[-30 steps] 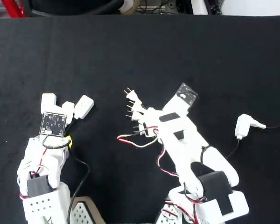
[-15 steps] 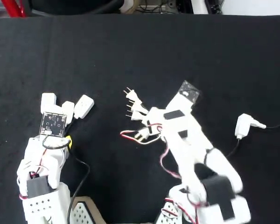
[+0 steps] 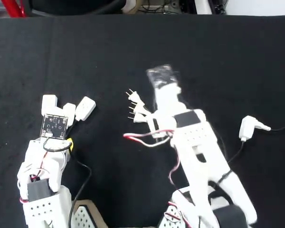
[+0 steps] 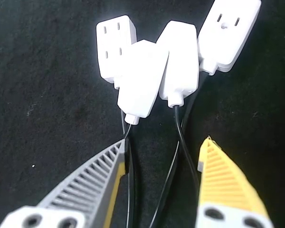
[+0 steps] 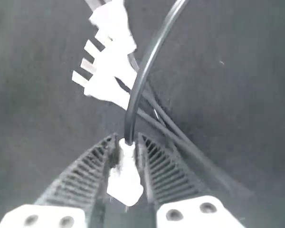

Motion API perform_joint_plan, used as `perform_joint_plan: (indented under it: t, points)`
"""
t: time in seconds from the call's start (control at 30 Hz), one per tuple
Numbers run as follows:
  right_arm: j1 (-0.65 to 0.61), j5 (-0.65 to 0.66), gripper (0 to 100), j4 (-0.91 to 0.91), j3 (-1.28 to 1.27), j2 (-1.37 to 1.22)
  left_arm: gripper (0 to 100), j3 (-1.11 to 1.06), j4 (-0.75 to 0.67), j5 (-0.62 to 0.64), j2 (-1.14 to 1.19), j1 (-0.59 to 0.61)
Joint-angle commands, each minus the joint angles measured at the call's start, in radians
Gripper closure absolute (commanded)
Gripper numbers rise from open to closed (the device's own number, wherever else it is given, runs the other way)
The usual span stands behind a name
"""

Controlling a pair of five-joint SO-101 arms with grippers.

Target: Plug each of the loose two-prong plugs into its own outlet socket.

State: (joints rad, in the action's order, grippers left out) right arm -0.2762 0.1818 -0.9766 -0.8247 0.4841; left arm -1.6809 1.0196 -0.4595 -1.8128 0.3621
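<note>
Several white outlet sockets (image 4: 115, 42) lie bunched at the table's left, two with slots facing up (image 4: 230, 28). My left gripper (image 4: 166, 142) stands open just short of them, straddling their black cables, its arm (image 3: 45, 161) at the lower left. Near the table's middle lies a cluster of loose two-prong plugs (image 3: 135, 107) (image 5: 104, 71). My right gripper (image 5: 126, 142) is shut on a white plug (image 5: 126, 178) right beside that cluster, the plug's black cable running out from between the fingers. In the high view this gripper (image 3: 152, 126) sits against the cluster.
One more white plug (image 3: 249, 127) lies apart at the right with its cable trailing off the table edge. Red and white wires (image 3: 142, 139) loop off the right arm. Black cloth (image 3: 133, 47) covers the table, open toward the back.
The right arm's wrist has turned and risen beside the plug cluster. The left arm and the sockets have not moved.
</note>
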Motion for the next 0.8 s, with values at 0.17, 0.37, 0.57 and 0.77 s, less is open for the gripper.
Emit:
perform_joint_plan:
  t: [0.17,0.37,0.57,0.77]
  points:
    - [-0.115,0.445,98.5,-0.038,0.211,-0.357,75,-0.019,0.0,-0.006,-0.006,-0.012]
    - [-0.176,0.42,98.4,-0.038,0.288,-0.513,75,-0.019,0.0,-0.006,-0.006,-0.012]
    - [-0.158,0.4,97.8,-0.1,0.366,-0.536,75,-0.019,0.0,-0.006,-0.006,-0.012]
    - [-0.163,0.4,77.8,-0.195,0.409,-0.541,75,-0.019,0.0,-0.006,-0.006,-0.01]
